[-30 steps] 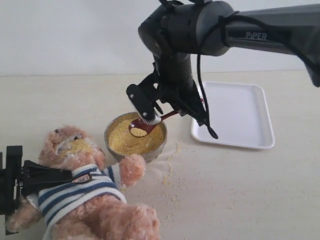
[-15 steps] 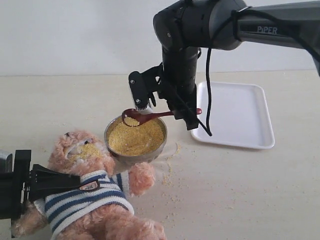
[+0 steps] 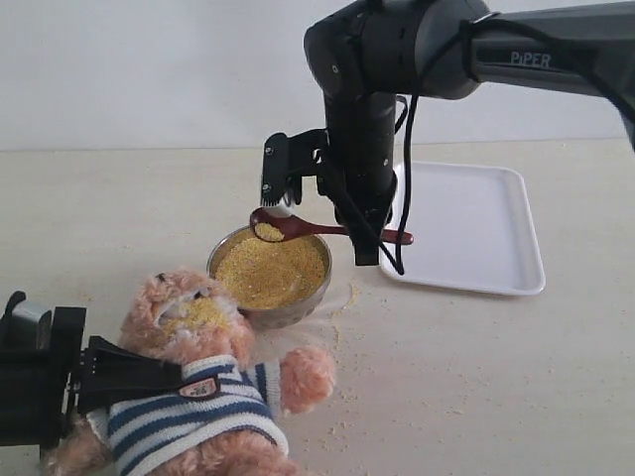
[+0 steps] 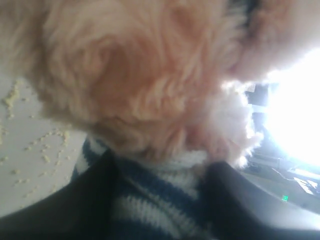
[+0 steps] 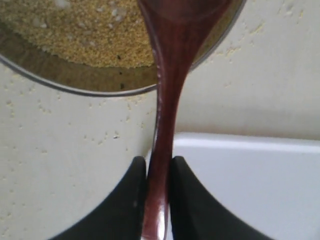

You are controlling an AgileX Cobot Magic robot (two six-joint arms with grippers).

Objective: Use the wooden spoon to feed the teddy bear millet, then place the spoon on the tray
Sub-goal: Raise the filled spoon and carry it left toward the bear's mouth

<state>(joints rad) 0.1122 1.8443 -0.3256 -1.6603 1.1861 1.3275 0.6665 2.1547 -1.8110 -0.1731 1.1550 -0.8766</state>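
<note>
Right pincer (image 5: pixel 157 166) clamps the wooden spoon (image 3: pixel 298 227), millet (image 3: pixel 268 232) aboard, just above the metal bowl (image 3: pixel 211 270). Left pincer (image 4: pixel 157 205) grips the teddy bear (image 3: pixel 198 317) beside that bowl. Feeding step: next, probably a level carry to the muzzle.

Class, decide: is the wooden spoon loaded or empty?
Loaded: yellow millet lies in the spoon, held level above the metal bowl.

"PiPER" in pale letters on the dark link of the right arm (image 3: pixel 571 50). Small badge (image 3: pixel 201 388) on the teddy bear (image 3: pixel 193 322) shirt, print too small to read.
</note>
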